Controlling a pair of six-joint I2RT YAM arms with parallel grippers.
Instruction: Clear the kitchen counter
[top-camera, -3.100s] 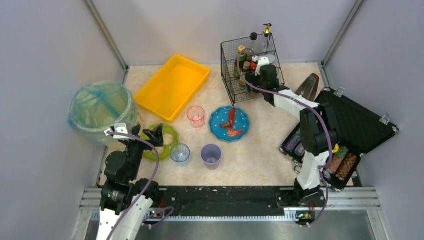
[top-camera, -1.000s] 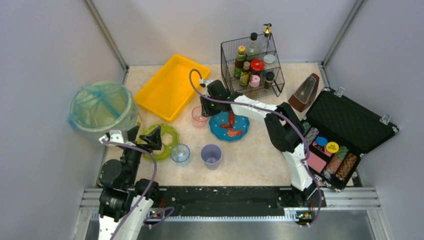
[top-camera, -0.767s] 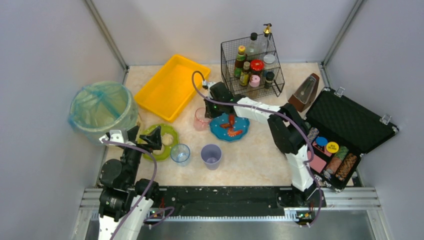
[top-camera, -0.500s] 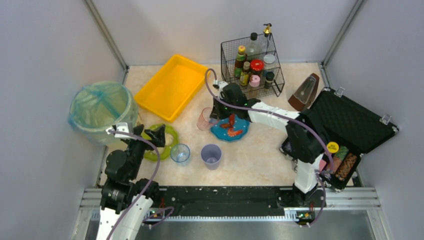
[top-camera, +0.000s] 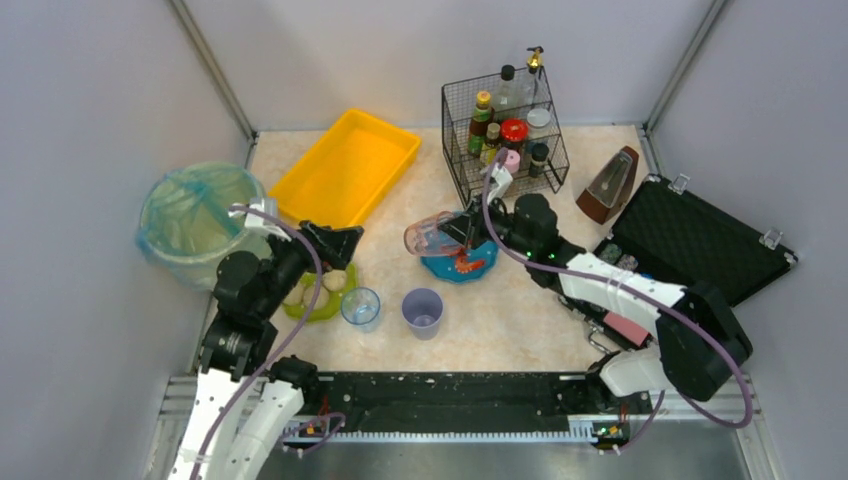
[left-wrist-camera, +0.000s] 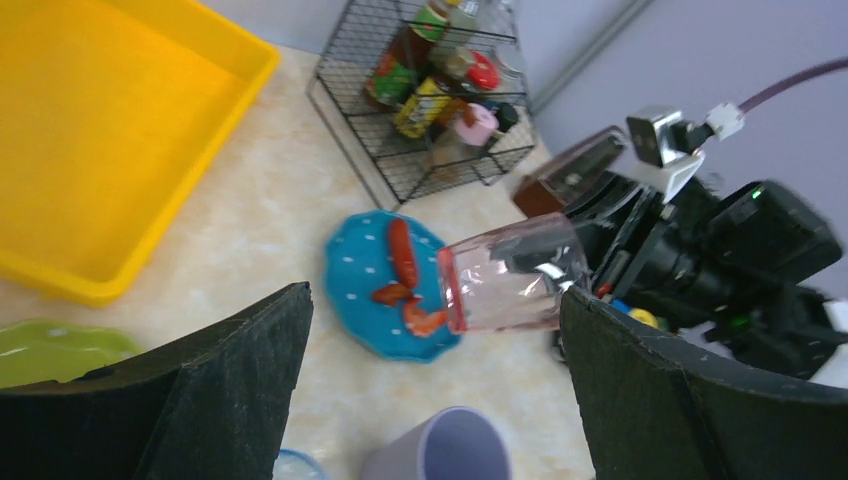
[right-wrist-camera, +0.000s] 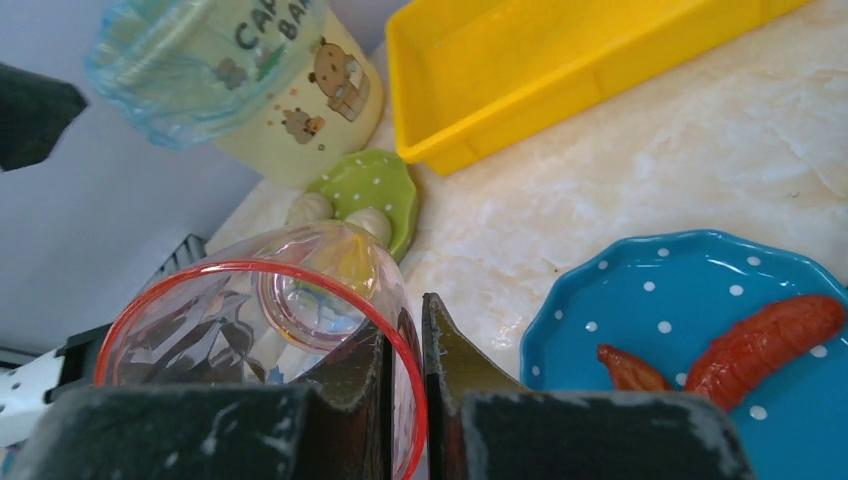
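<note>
My right gripper (top-camera: 466, 233) is shut on the wall of a clear pink cup (top-camera: 433, 236), one finger inside the rim and one outside (right-wrist-camera: 405, 352). The pink cup (right-wrist-camera: 258, 335) hangs tilted on its side over the left edge of a blue dotted plate (top-camera: 478, 268) that holds red sausage pieces (right-wrist-camera: 768, 337). My left gripper (top-camera: 341, 241) stands open and empty above a green plate (top-camera: 318, 304), and in its own view (left-wrist-camera: 434, 330) it faces the pink cup (left-wrist-camera: 505, 290). A purple cup (top-camera: 423, 312) and a clear blue cup (top-camera: 360, 306) stand on the kitchen counter (top-camera: 520, 315).
A yellow tray (top-camera: 345, 175) lies at the back left, next to a bin lined with a blue bag (top-camera: 198, 220). A wire rack of bottles (top-camera: 505, 130) stands at the back. A brown metronome (top-camera: 610, 185) and an open black case (top-camera: 700, 250) are at the right.
My right gripper closed on the pink cup, lifted it off the counter and swung it rightward, tipping it sideways. My left arm rose and reached forward over the green plate.
</note>
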